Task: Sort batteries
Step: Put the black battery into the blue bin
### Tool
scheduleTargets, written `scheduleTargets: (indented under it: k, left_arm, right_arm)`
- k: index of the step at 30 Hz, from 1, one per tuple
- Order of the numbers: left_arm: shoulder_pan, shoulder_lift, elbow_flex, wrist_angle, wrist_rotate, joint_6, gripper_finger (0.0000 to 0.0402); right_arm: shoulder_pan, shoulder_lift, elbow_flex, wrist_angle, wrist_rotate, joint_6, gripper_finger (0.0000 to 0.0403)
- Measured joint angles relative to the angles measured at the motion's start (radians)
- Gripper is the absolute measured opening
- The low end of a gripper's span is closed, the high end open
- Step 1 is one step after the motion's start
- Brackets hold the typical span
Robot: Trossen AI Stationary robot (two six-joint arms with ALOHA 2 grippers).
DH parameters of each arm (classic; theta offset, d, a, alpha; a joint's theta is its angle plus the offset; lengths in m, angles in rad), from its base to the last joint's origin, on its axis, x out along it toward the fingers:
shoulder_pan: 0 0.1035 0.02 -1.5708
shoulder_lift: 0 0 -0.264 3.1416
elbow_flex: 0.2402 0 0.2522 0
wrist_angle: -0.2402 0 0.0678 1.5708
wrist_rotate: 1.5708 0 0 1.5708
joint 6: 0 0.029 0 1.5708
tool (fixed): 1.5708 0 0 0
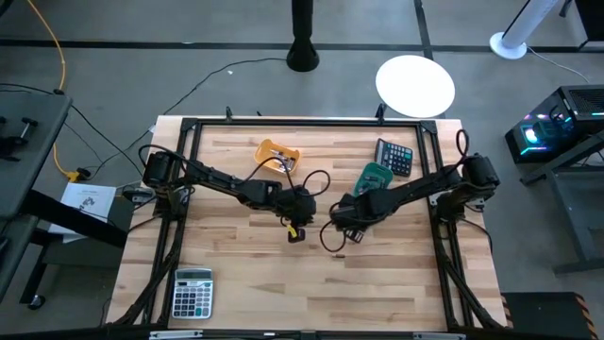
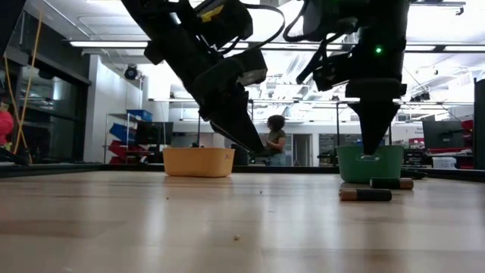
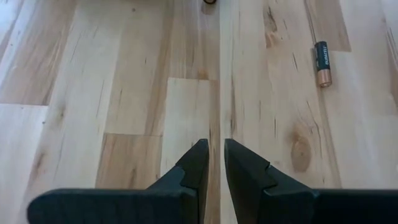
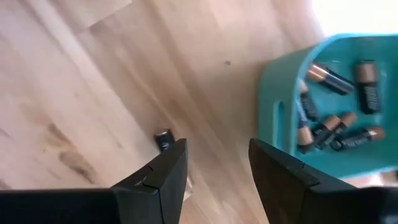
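Several batteries (image 4: 339,127) lie in the teal tray (image 4: 280,87), which stands on the table by its base. Out on the wood, one battery (image 3: 321,63) lies ahead of my left gripper (image 3: 214,146), whose fingers stand almost together with nothing between them. Another battery (image 4: 163,140) lies half hidden behind a finger of my right gripper (image 4: 217,144), which hangs open and empty above the table beside the teal tray. In the low view, two batteries (image 2: 365,195) lie in front of the teal tray (image 2: 370,163). Both grippers (image 1: 295,227) (image 1: 342,227) hover near the table's middle.
A yellow tray (image 1: 278,156) stands at the far middle and a dark calculator (image 1: 394,156) at the far right, behind the teal tray (image 1: 373,178). A grey calculator (image 1: 192,291) lies at the near left corner. Bare wood lies along the near edge.
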Motion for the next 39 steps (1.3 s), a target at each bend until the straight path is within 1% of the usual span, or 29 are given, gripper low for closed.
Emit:
scheduleTargets:
  k: [5,10,14,19,21,22,23,26,27,31,34,36,39]
  left_arm:
    - [0.0,0.0,0.0,0.0,0.0,-0.022,0.0047]
    - [0.0,0.0,0.0,-0.001,0.0,-0.023,0.0047]
    - [0.0,0.0,0.0,0.0,0.0,-0.032,0.0047]
    - [0.0,0.0,0.0,0.0,0.0,-0.039,0.0047]
    - [0.0,0.0,0.0,0.0,0.0,-0.039,0.0047]
    - [0.0,0.0,0.0,-0.001,0.0,-0.039,0.0047]
    - [0.0,0.0,0.0,-0.001,0.0,-0.039,0.0047]
    - [0.0,0.0,0.0,-0.001,0.0,-0.039,0.0047]
    - [0.0,0.0,0.0,-0.001,0.0,-0.04,0.0047]
    - [0.01,-0.014,0.0,-0.013,0.008,-0.07,0.0047]
    - [0.031,-0.044,0.001,-0.011,0.028,-0.068,0.0047]
    - [0.047,-0.068,0.001,-0.017,0.029,-0.047,0.0047]
    - [0.075,-0.105,0.001,-0.024,0.029,-0.023,0.0047]
  right_arm:
    - [0.013,0.021,0.0,0.02,-0.041,-0.084,0.0167]
    - [0.016,0.081,0.0,0.042,-0.089,-0.154,0.0167]
    - [0.013,0.12,0.0,0.064,-0.093,-0.176,0.0167]
    - [0.002,0.166,0.002,0.079,-0.16,-0.188,0.0161]
    - [0.001,0.179,0.005,0.088,-0.182,-0.201,0.0143]
    - [0.001,0.183,0.004,0.097,-0.188,-0.206,0.0127]
    - [0.002,0.185,0.004,0.105,-0.196,-0.209,0.0107]
    - [0.002,0.182,0.005,0.113,-0.211,-0.21,0.0033]
    - [0.002,0.174,0.005,0.113,-0.213,-0.21,0.0022]
    - [0.001,0.128,-0.001,0.121,-0.229,-0.206,0.0027]
    - [0.001,0.034,0.001,0.084,-0.219,-0.187,0.0019]
    - [-0.005,-0.035,0.002,0.043,-0.173,-0.155,0.0019]
    - [-0.012,-0.145,0.002,-0.051,-0.046,-0.084,0.0019]
